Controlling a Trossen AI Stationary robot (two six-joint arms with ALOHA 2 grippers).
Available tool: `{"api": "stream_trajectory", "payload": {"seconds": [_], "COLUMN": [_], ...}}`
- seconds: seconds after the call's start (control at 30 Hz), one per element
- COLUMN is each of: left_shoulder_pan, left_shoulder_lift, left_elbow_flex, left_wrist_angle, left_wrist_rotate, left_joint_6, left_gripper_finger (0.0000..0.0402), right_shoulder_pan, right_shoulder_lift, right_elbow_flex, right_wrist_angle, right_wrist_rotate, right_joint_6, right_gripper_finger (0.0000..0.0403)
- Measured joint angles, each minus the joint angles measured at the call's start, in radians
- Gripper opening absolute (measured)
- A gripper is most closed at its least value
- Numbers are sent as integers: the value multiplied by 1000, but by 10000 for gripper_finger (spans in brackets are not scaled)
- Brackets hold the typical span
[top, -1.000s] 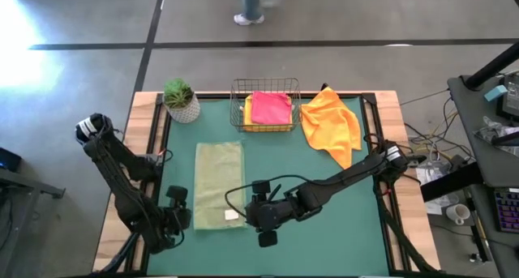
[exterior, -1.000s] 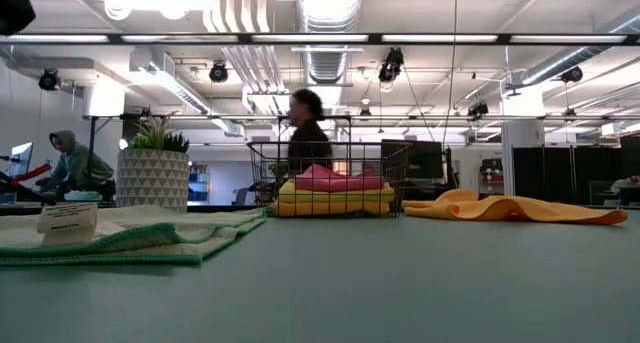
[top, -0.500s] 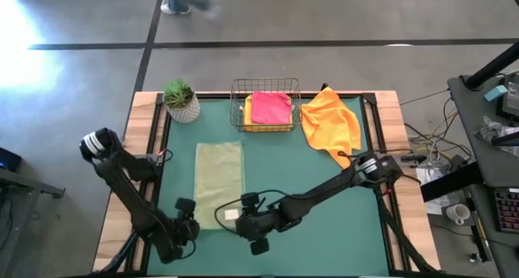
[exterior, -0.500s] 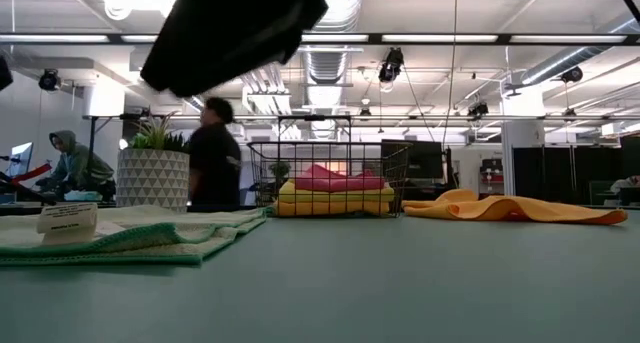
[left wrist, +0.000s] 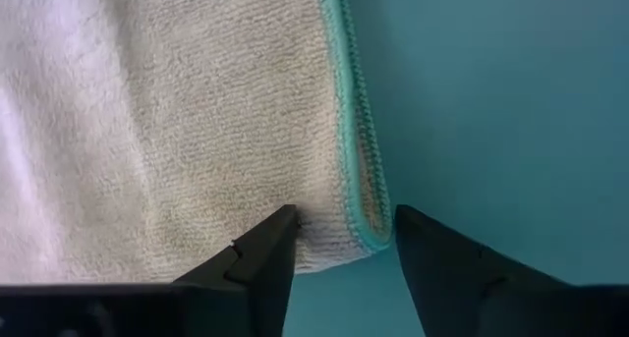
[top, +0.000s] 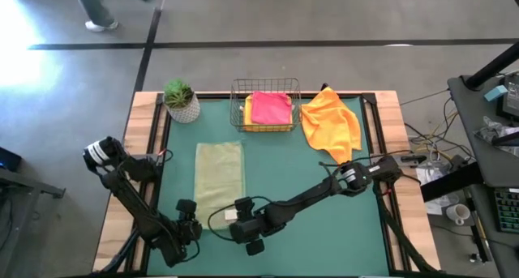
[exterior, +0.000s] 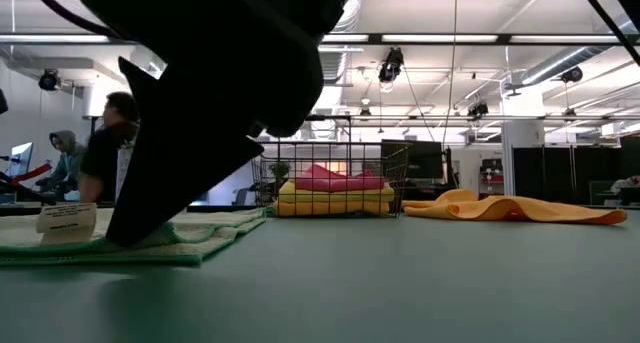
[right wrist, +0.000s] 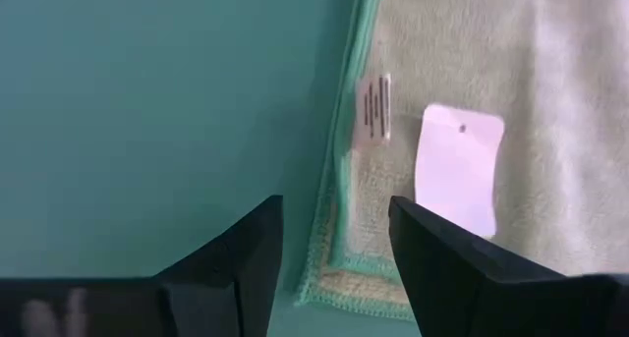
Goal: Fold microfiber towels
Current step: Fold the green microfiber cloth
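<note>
Near edge of the table [top: 369, 229]: both grippers down at the pale sage towel's [top: 220, 177] near corners; left gripper [top: 191, 227] at its left corner, right gripper [top: 243, 227] at the right one by the paper tag [right wrist: 458, 167]; both sets of jaws part open, nothing pinched yet.

Step, my read: lining up for the next fold of the half-folded strip; next move needs each finger pair to straddle the hem, close on all layers, then lift together and carry the near end toward the far end.

Views: left wrist shows the teal-stitched hem sitting between its fingers; right wrist shows the tag and stacked edges; high view places the orange towel [top: 332, 124] loose by the basket [top: 235, 108], pink towel [top: 270, 108] inside; low view partly blocked by an arm, yellow towel [exterior: 335, 200] visible under the pink.
</note>
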State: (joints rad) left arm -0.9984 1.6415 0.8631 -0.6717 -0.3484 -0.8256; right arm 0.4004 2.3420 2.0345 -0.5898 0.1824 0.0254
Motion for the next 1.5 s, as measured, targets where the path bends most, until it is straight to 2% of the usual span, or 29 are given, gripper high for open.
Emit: {"api": "stream_trajectory", "payload": {"seconds": [0.1, 0.33, 0.4, 0.93, 1.07, 1.3, 1.5], "left_shoulder_pan": [3, 9, 10, 17, 17, 17, 19], "left_shoulder_lift": [-2, -2, -2, -2, -2, -2, -5], "left_elbow_flex": [0, -5, -5, -5, -5, -5, -5], "left_wrist_angle": [-1, -28, -28, -19, -18, -17, -18], "left_wrist_rotate": [4, -10, -19, -25, -25, -26, -20], "left_joint_6": [-32, -32, -32, -33, -32, -32, -33], "left_gripper_finger": [135, 23, 7, 15, 15, 15, 15], "right_shoulder_pan": [-6, -22, -26, -28, -27, -37, -50], "right_shoulder_lift": [11, 13, 14, 35, 38, 40, 41], "right_elbow_flex": [8, -1, -4, 16, 16, 14, 31], "right_wrist_angle": [-15, -48, -46, -39, -40, -44, -74], "right_wrist_rotate": [3, 1, -4, -55, -56, -1, 36], "right_joint_6": [39, 46, 45, 50, 87, 92, 122], "right_gripper_finger": [178, 168, 163, 144, 112, 19, 10]}}
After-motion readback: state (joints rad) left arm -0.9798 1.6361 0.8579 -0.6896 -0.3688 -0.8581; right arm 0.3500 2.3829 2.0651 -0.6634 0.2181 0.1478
